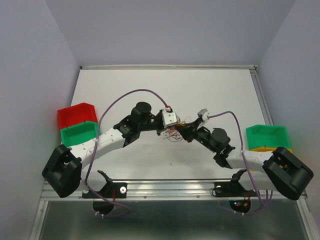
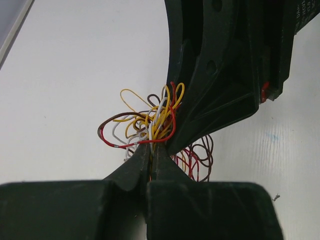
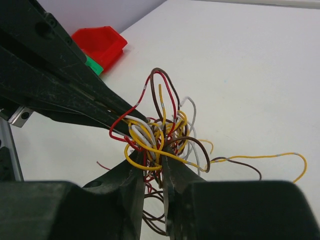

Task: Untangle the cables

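The cables [image 1: 175,131] are a small knot of thin yellow, red, brown and white wires at the table's middle, between both grippers. My left gripper [image 2: 151,145] is shut on strands at the near side of the cables [image 2: 150,117]; in the top view its tip [image 1: 171,128] meets the knot from the left. My right gripper [image 3: 154,162] has its jaws slightly apart, open, with red and brown strands of the cables [image 3: 165,130] lying loose in the gap. In the right wrist view the left gripper's fingers [image 3: 100,102] reach into the knot from the left. One yellow wire trails right [image 3: 280,157].
A red bin [image 1: 76,114] and a green bin [image 1: 79,132] sit at the table's left edge. A green bin [image 1: 268,135] stacked on a yellow one [image 1: 265,148] stands at the right. Purple arm cords [image 1: 125,97] arch above the table.
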{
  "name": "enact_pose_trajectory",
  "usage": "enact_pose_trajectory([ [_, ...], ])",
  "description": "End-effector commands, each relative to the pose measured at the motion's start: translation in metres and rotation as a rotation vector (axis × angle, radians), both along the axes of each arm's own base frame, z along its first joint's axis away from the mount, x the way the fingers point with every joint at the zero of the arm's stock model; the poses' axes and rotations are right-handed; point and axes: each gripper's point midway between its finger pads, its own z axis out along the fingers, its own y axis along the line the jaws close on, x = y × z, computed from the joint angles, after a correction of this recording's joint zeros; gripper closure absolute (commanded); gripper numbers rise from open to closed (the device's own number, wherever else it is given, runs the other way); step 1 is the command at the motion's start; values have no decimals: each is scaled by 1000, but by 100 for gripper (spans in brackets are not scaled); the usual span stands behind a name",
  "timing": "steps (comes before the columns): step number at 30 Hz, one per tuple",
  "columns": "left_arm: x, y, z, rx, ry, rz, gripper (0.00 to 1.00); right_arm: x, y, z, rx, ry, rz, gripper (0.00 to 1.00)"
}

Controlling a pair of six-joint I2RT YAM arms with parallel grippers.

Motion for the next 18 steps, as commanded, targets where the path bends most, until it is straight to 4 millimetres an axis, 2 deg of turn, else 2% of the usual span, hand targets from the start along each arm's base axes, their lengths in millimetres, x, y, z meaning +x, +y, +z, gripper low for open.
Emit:
enact_pose_trajectory([
  [1,-10,-8,32,-79,-34,-62,100,26,-6,32,72,-67,-142,77],
  [7,-31,-10,34,-76,15,-162,100,36,-31,40,180,-90,-283,77],
  [11,-46,-10,39,-86,51,-226,100,47,-62,32,198,-62,-453,73],
  [18,-78,-3,56,-109,126,-397,100,45,-106,27,261,-50,-641,72],
])
